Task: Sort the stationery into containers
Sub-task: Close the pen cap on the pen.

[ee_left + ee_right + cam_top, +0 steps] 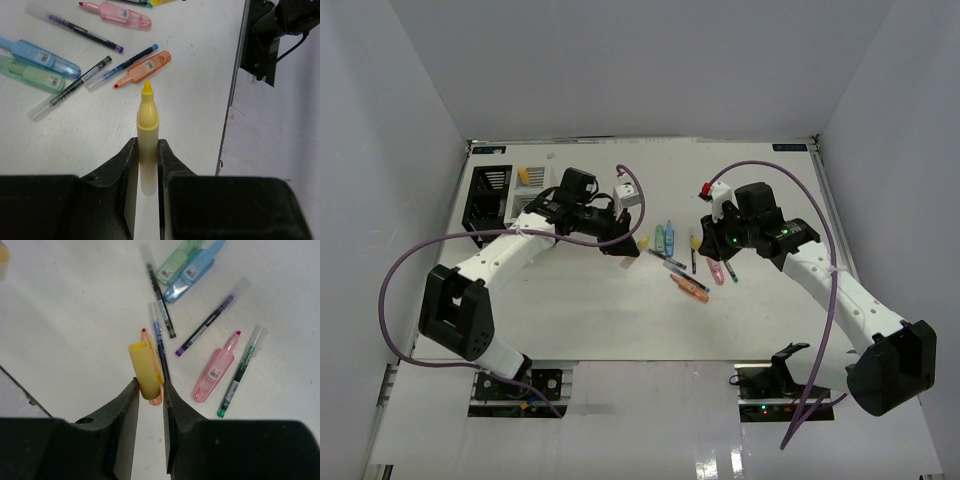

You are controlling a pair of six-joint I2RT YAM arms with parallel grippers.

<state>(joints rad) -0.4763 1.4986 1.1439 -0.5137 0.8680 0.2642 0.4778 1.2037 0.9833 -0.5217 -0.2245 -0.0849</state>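
2 tools are loaded, so you are near the start of the sort, not the end. Your left tool (pixel 148 155) is clamped narrow on the barrel of an uncapped yellow marker (pixel 147 117), tip pointing away, held above the counter (pixel 190 75). Your right tool (pixel 150 390) is pinched on the matching yellow cap (pixel 144 367), also held above the pile. Neither piece is near a container yet. The black organizer (pixel 488 198) and white organizer (pixel 527 200) stand together at the far left, well apart from the pile. Something yellow seems to sit in the white one, but it is too small to be sure. Loose on the counter lie the green marker (pixel 30 74), blue marker (pixel 45 56), pink marker (pixel 120 14), orange marker (pixel 147 66) and 4 thin pens (pixel 210 322). I judge capping comes first, and nearly all the sorting remains.
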